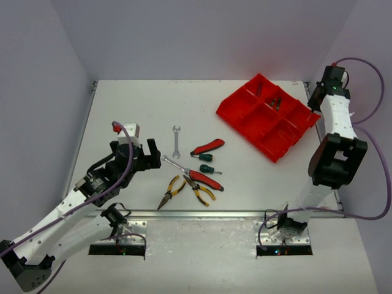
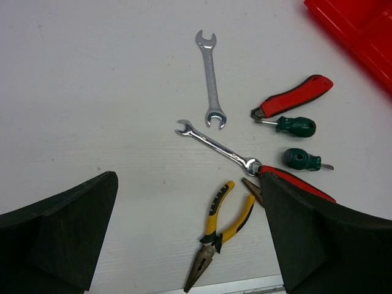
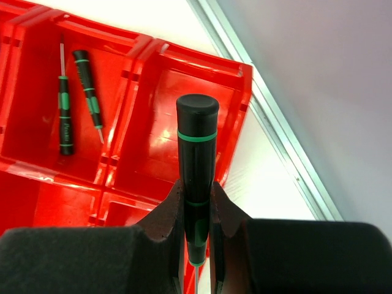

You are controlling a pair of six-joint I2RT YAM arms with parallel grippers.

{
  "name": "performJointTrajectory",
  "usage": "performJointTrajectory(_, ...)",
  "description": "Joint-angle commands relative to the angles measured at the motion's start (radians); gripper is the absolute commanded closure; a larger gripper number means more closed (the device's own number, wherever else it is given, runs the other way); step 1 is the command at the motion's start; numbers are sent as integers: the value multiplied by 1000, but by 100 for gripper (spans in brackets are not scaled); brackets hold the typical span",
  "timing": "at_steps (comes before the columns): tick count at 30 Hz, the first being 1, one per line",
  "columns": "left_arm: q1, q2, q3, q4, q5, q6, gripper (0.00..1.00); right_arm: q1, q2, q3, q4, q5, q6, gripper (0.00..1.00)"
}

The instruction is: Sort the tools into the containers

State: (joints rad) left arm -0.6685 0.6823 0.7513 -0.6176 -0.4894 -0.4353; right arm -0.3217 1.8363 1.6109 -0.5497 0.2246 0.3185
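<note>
My right gripper point(image 3: 197, 202) is shut on a black-handled screwdriver point(image 3: 197, 141) with green rings. It holds the screwdriver above the right-hand corner compartment of the red tray point(image 3: 240, 79). Two slim black screwdrivers point(image 3: 78, 101) lie in the neighbouring compartment. My left gripper point(image 2: 188, 184) hangs open above the table, over yellow-handled pliers point(image 2: 223, 223). Beyond it lie two silver wrenches point(image 2: 211, 79) point(image 2: 217, 147), a red-handled cutter point(image 2: 294, 97) and two green screwdrivers point(image 2: 295, 126) point(image 2: 301, 159). A second red-handled cutter is partly hidden behind my right finger point(image 2: 324, 239).
The top view shows the tray point(image 1: 293, 142) at the back right, near the table's right rail. The loose tools cluster mid-table around a second pair of yellow pliers point(image 1: 203, 193), close to the front edge. Grey walls stand on the left, right and back.
</note>
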Motion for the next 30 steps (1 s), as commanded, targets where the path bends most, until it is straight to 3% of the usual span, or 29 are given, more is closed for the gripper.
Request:
performJointTrajectory(1,-2,-6,-3,52,15,21,0,-28,-67,-27,61,35,20,100)
performJointTrajectory(9,-2,-3,-4,59,34,30,0,-37,-69,-55,82,-57,36,100)
performJointTrajectory(20,-2,14,-4,70,55,42,0,-45,-63,-68,83,-70,39,100)
performJointTrajectory(25,-2,20,-4,71,55,43,0,-42,-61,-71,181,-306,74,100)
performJointTrajectory(30,-2,21,-5,66,43,37,0,-19,-2,13,229,-332,106,100)
